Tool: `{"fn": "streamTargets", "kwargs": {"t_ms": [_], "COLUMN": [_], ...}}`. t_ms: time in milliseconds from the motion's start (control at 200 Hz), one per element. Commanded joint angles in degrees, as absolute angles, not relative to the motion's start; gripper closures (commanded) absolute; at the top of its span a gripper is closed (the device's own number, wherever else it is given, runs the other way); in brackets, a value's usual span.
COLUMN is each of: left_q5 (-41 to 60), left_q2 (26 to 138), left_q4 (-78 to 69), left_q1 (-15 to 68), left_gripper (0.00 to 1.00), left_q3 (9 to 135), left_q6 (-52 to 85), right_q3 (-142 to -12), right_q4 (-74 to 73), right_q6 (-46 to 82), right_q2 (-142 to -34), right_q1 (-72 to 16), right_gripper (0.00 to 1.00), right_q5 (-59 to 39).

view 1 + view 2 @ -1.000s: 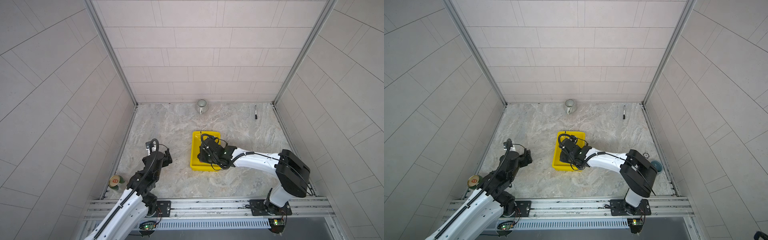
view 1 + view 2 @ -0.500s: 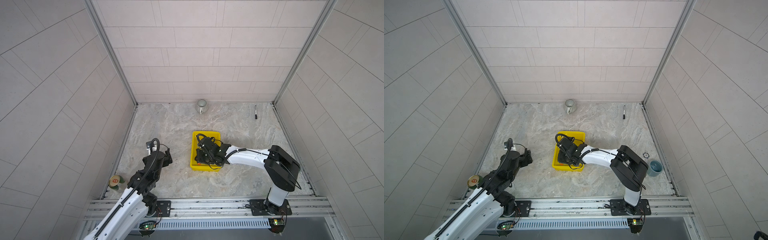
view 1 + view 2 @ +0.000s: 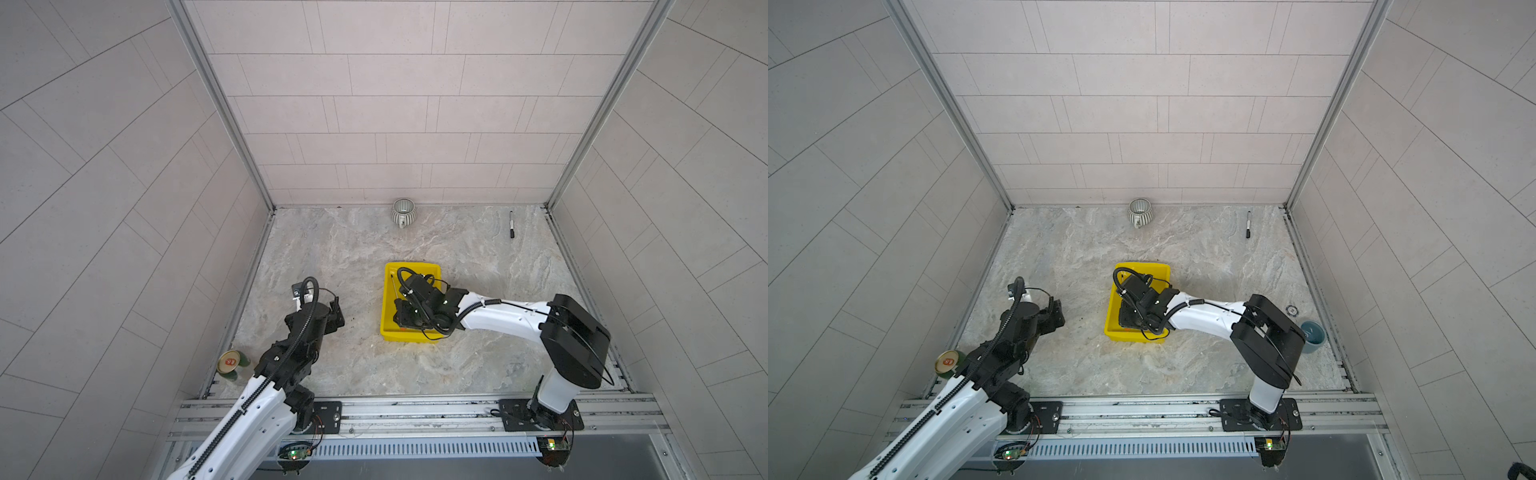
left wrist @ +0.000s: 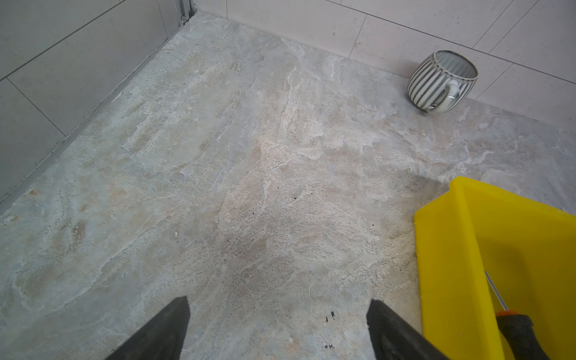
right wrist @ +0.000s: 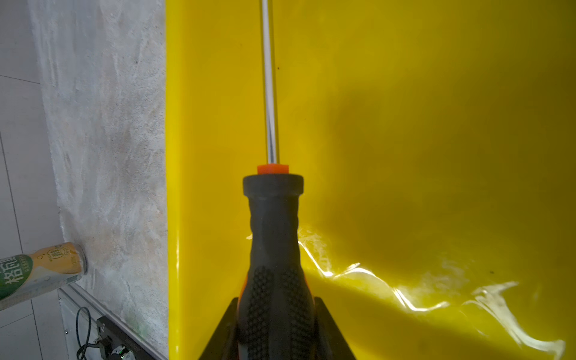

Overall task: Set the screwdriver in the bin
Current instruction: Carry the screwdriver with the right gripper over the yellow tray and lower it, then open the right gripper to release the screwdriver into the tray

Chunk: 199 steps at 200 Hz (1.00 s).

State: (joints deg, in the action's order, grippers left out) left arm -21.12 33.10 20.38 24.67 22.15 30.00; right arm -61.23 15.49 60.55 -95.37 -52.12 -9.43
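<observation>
While the right gripper (image 5: 276, 302) pinches the screwdriver (image 5: 274, 237) by its knurled black handle, the tool is already inside the bin (image 5: 436, 124), held low and parallel to the long wall on the left arm's side, shaft aimed at the far end. Whether the handle rests on the yellow floor is hard to judge from the wrist view, so the release, the step in hand, is best done gently: lower until contact is sure, part the 2 fingers only enough to free the handle, then lift straight up so the pads do not drag or roll it toward the wall. The left gripper (image 4: 279, 299) hangs with fingers spread and empty above the table (image 4: 249, 156) beside the bin, and need not join in. No brand shows on the screwdriver. 1 can (image 5: 40, 274) near the left arm's base carries a green and yellow label with large Chinese characters that the frame edge cuts off; its lid shows a red mark in both top views.
</observation>
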Motion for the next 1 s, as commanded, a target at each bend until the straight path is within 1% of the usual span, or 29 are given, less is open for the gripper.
{"fn": "streamTargets", "kwargs": {"t_ms": [0,80,160,245,285,365,540,650,991], "left_q5": [-21.6,-22.2,-21.9,-21.1,-21.6,-22.4,-22.2,-22.1,-22.3], "left_q2": [33.1,32.9,32.9,33.5,33.5,33.3,32.3,31.9,32.3], "left_q4": [20.6,20.9,20.4,20.4,20.7,20.8,21.0,21.0,20.9], "left_q1": [24.7,24.7,24.7,24.7,24.7,24.7,24.7,24.7,24.7], "left_gripper": [0.05,0.05,0.05,0.05,0.05,0.05,0.05,0.05,0.05], "left_q3": [21.6,21.6,21.4,21.6,21.8,21.7,21.5,21.4,21.4], "left_q6": [29.9,30.1,30.1,29.7,29.9,30.2,30.1,30.1,30.0], "right_q3": [-60.3,-60.3,-60.3,-61.3,-62.0,-62.1,-62.3,-62.0,-64.6], "right_q4": [17.9,19.1,18.1,17.1,17.1,15.5,13.2,10.8,11.7], "right_q6": [57.9,56.9,56.6,56.6,56.9,58.2,59.8,60.2,58.8], "right_q2": [-89.4,-87.3,-87.0,-89.0,-90.2,-92.4,-96.7,-98.4,-101.3], "right_q1": [-52.4,-52.3,-52.3,-52.2,-52.2,-52.4,-52.4,-52.4,-52.4], "right_gripper": [0.66,0.66,0.68,0.70,0.73,0.76,0.77,0.74,0.66], "right_q5": [-5.0,-3.8,-4.7,-6.3,-7.3,-8.1,-8.2,-8.5,-10.2]}}
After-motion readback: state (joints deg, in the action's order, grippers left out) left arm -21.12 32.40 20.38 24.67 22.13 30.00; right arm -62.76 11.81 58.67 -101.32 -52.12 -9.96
